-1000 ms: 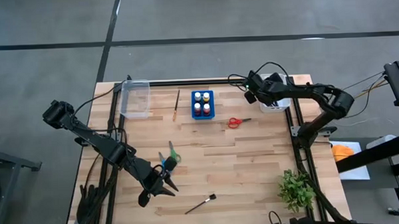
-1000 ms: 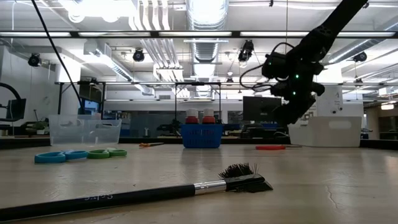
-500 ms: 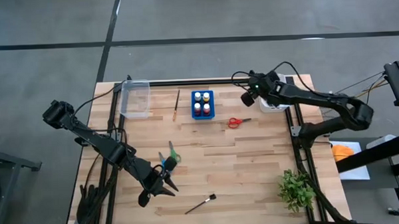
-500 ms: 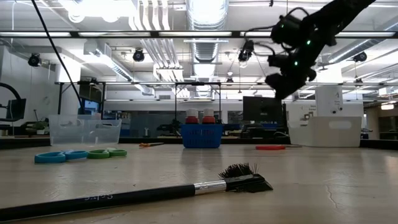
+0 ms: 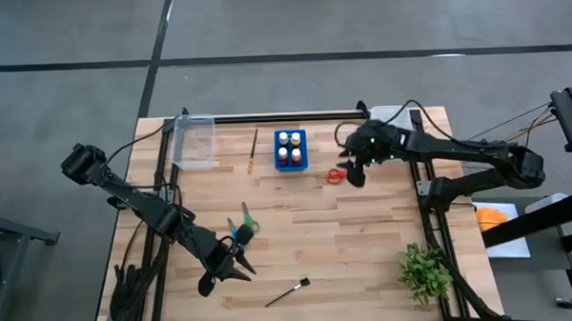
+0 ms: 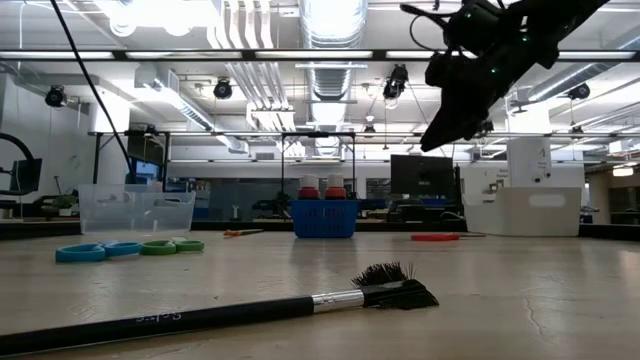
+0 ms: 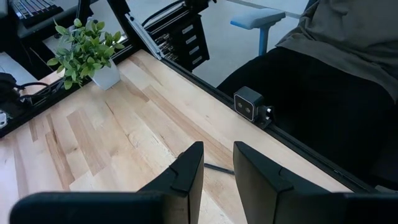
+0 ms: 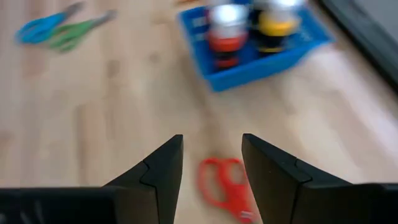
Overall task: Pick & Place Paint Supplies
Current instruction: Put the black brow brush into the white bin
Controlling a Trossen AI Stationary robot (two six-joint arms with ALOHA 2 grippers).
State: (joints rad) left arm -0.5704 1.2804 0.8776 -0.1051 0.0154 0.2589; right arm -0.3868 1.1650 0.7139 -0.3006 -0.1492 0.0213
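Note:
Red-handled scissors (image 5: 336, 175) lie flat on the table right of the blue bottle holder (image 5: 289, 149), which holds small paint bottles (image 8: 227, 25). My right gripper (image 5: 353, 173) hovers open above the red scissors (image 8: 227, 186), touching nothing. Green and blue scissors (image 5: 242, 224) lie mid-table. A wooden-handled brush (image 5: 253, 150) lies left of the holder. A dark-handled brush (image 5: 289, 293) lies near the front edge. My left gripper (image 5: 240, 263) waits open and empty just left of that brush, high over the table.
A clear plastic bin (image 5: 194, 142) stands at the far left. A white box (image 6: 520, 210) stands at the far right corner, partly under the right arm. A green plant (image 5: 423, 270) stands at the near right corner. A person sits beyond the near edge (image 7: 348, 74).
My right gripper has swung from over the white box at the far right toward the table's left and near side, and now hangs over the red scissors. Nothing on the table has moved.

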